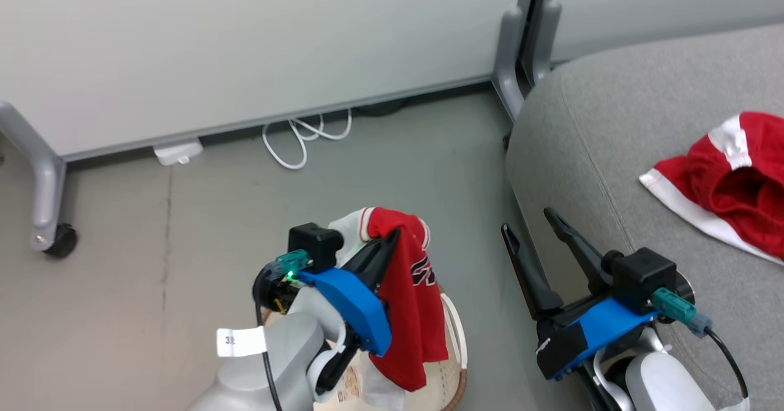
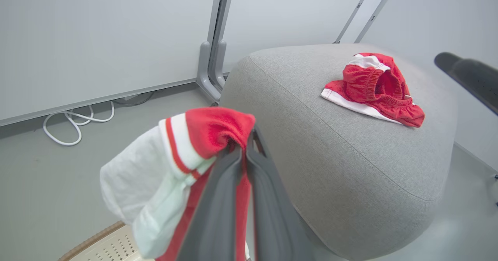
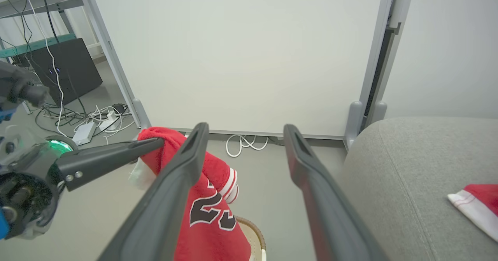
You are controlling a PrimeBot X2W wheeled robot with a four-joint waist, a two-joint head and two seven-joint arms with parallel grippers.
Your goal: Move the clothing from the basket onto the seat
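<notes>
My left gripper (image 1: 392,236) is shut on a red jersey (image 1: 410,288) with white trim and black numerals. The jersey hangs from the fingertips above the cream basket (image 1: 456,337), whose brown rim shows under my forearm. In the left wrist view the jersey (image 2: 210,128) bunches over the closed fingers, left of the grey seat (image 2: 350,156). A second piece of red clothing (image 1: 729,178), with a white stripe, lies crumpled on the seat (image 1: 612,154). My right gripper (image 1: 527,221) stands open and empty beside the seat's left edge, to the right of the jersey (image 3: 210,210).
White partition panels on grey legs (image 1: 520,49) stand behind the basket and seat, one leg with a castor (image 1: 58,239). A looped white cable (image 1: 303,138) lies on the grey floor by the panel. A black box (image 3: 74,68) and loose cables sit far left.
</notes>
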